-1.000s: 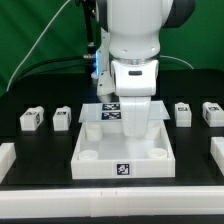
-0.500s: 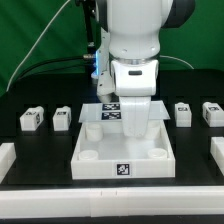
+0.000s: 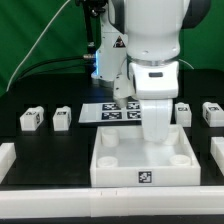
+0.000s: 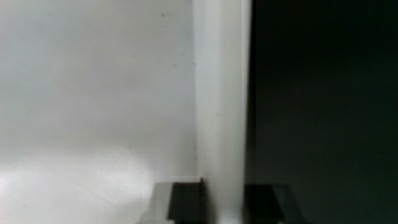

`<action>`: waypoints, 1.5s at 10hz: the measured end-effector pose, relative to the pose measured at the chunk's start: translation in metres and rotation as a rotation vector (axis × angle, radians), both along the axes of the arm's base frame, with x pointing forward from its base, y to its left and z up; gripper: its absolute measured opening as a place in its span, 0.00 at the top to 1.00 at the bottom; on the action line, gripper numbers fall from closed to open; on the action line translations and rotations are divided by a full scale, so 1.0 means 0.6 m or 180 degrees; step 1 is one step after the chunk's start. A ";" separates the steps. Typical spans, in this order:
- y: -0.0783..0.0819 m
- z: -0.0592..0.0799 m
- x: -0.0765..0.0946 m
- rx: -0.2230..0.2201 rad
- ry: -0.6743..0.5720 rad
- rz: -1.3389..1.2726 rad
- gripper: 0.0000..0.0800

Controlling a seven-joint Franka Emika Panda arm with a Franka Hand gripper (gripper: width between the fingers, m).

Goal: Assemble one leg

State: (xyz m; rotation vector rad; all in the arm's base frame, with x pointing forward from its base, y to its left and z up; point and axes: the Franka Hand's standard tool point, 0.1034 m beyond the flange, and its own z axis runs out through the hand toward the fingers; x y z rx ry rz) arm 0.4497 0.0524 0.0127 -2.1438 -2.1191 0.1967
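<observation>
Four small white legs with tags stand on the black table: two at the exterior view's left (image 3: 32,119) (image 3: 62,117) and two at its right (image 3: 183,113) (image 3: 212,112). The large white tray (image 3: 115,172) with corner sockets lies in front of them. My gripper (image 3: 160,136) reaches down onto the tray's far wall. In the wrist view the gripper (image 4: 226,205) is shut on that white wall (image 4: 221,100), with one dark finger (image 4: 189,204) on each side of it. No leg is held.
The marker board (image 3: 108,112) lies flat behind the tray, partly hidden by the arm. White blocks sit at the table's front left (image 3: 5,156) and front right (image 3: 216,151) edges. Cables hang behind the arm's base.
My arm and gripper have moved toward the exterior view's right, and the tray has slid right with them. The legs have not moved.
</observation>
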 end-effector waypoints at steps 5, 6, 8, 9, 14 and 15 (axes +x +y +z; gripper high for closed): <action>0.043 0.000 0.040 0.0005 -0.0067 -0.0134 0.90; 0.051 0.001 0.047 0.0000 -0.0085 -0.0185 0.90; 0.059 0.001 0.054 -0.0009 -0.0100 -0.0243 0.90; 0.059 0.002 0.057 -0.0018 -0.0078 -0.0247 0.90; 0.056 0.003 0.064 -0.0003 -0.0092 -0.0179 0.89; 0.056 0.002 0.062 -0.0005 -0.0087 -0.0187 0.89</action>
